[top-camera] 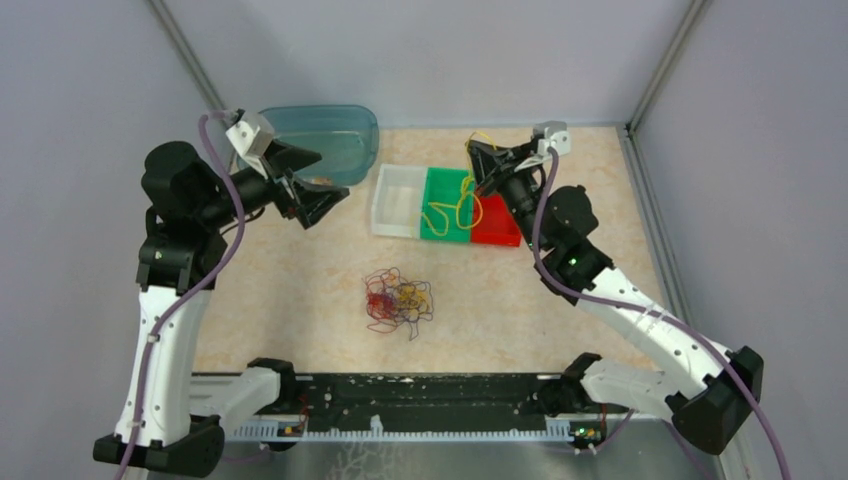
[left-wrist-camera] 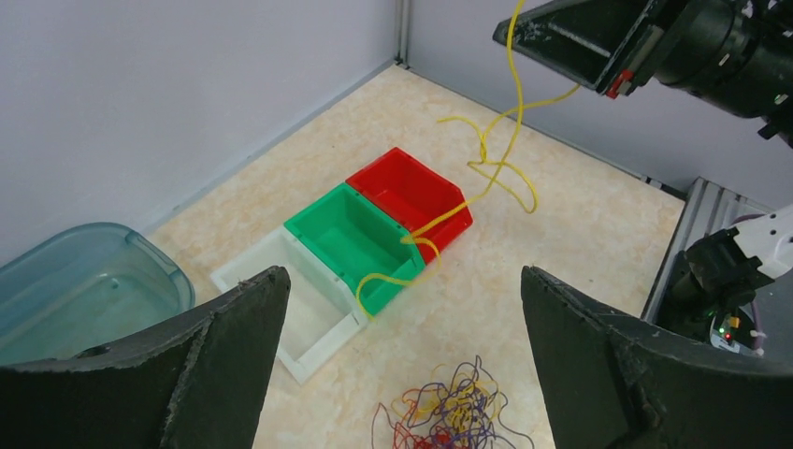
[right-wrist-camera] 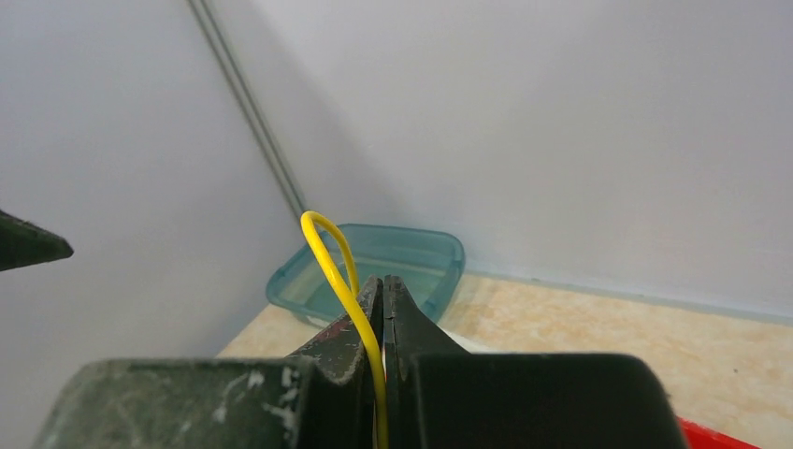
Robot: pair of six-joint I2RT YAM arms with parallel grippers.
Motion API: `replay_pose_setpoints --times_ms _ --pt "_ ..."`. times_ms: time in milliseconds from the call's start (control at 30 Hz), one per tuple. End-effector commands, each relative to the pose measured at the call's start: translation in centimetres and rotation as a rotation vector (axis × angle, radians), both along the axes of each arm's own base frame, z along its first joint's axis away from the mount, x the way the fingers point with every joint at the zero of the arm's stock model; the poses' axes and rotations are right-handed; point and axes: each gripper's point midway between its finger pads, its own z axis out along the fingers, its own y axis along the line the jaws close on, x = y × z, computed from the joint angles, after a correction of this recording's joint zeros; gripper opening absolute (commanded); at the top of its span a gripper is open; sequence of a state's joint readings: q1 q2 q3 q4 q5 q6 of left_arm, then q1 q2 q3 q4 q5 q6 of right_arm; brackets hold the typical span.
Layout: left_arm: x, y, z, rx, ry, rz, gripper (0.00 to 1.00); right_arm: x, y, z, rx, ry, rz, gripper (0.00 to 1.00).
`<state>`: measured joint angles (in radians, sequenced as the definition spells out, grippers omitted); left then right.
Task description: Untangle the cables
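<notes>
Your right gripper [right-wrist-camera: 382,282] is pinched shut on the yellow cable [right-wrist-camera: 329,254]. Its own wrist view shows only a loop above the fingertips. The left wrist view shows that strand hanging below it, across the green bin [left-wrist-camera: 351,238]. Your left gripper [left-wrist-camera: 402,276] stands wide, holding nothing. The tangle of cables [left-wrist-camera: 454,419] lies below and ahead of it.

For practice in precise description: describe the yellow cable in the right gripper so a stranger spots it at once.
Find the row of white, green and red bins at the table's far side. Above it, the right gripper pinches one yellow cable that trails down across the green bin. Unlike the tangled heap mid-table, it hangs alone.
</notes>
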<state>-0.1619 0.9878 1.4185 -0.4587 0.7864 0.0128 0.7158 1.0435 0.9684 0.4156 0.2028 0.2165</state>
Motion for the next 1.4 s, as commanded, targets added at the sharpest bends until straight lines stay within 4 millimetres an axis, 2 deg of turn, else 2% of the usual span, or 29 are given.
replay_pose_setpoints --times_ms 0,167,300,467,767,1233,1367 --pt "0.2 0.1 -1.1 0.027 0.007 0.005 0.99 -0.1 -3.1 3.5 0.064 -0.059 -0.083 0.0" --pt "0.1 0.2 -1.6 0.039 0.005 0.008 0.99 0.4 -4.7 7.0 0.131 -0.098 -0.094 0.0" --pt "0.0 0.2 -2.0 0.049 0.008 0.007 0.99 1.2 -5.4 7.6 0.088 -0.108 -0.159 0.0" --pt "0.0 0.4 -2.2 0.06 0.0 0.016 0.99 2.6 -6.6 6.7 0.046 -0.095 -0.236 0.0" --pt "-0.2 0.3 -2.9 0.062 0.025 0.007 0.99 5.7 -8.2 3.5 -0.028 -0.053 -0.342 0.0" --pt "0.2 0.6 -4.4 0.082 0.042 0.026 0.99 8.2 -10.8 3.0 0.011 -0.032 -0.386 0.0" --pt "0.3 0.7 -4.5 0.083 0.041 0.031 0.99 8.5 -12.1 3.3 0.025 -0.034 -0.417 0.0"
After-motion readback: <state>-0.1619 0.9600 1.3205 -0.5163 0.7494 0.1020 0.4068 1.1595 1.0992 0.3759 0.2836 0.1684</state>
